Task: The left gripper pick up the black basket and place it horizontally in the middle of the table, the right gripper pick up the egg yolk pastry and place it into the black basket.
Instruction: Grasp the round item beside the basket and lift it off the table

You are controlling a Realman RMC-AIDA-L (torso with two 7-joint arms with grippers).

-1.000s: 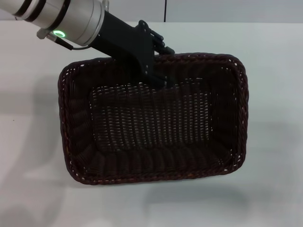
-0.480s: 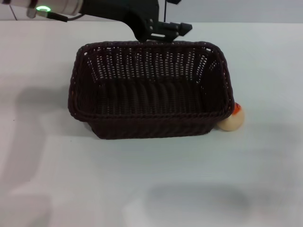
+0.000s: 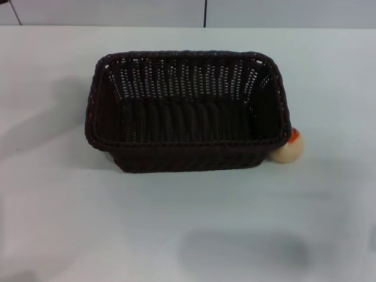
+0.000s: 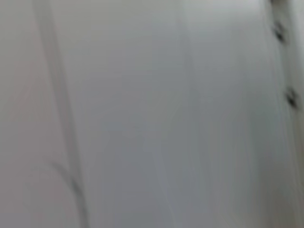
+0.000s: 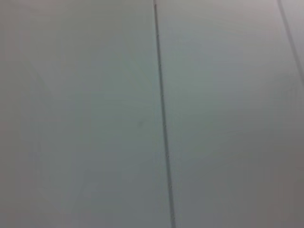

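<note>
The black basket [image 3: 187, 110] rests on the white table [image 3: 188, 235], long side across, near the middle and a little toward the far edge. It is empty. The egg yolk pastry [image 3: 289, 147] lies on the table against the basket's front right corner, partly hidden by it. Neither gripper shows in the head view. The two wrist views show only pale panelled surfaces with dark seams, no fingers and no task object.
The table's far edge [image 3: 329, 27] runs just behind the basket, with a grey panelled wall [image 3: 264, 12] beyond. Soft shadows fall on the table at the left [image 3: 47, 123] and front [image 3: 241, 252].
The left gripper held the basket by its far rim, set it down, let go and withdrew out of view to the upper left. The basket and pastry have stayed put since.
</note>
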